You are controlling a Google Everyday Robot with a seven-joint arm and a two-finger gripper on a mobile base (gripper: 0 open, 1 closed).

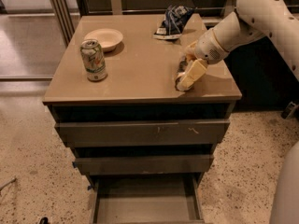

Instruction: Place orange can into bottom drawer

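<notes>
Bottom drawer: open at the cabinet's foot, its grey inside showing.
Orange can: on its side near the front right edge of the cabinet top — well above the drawer.
Gripper: down against the can; whether it has closed on it cannot be told.
Risk: a loose hold could let the round can roll off the edge — or slip during the descent.
Behind: green-and-white can upright at left, pale bowl, crumpled snack bag.

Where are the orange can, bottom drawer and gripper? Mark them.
orange can point(180, 69): camera view, dark side.
bottom drawer point(145, 206): camera view, grey inner floor.
gripper point(185, 74): camera view, cream front end, at the can.
</notes>
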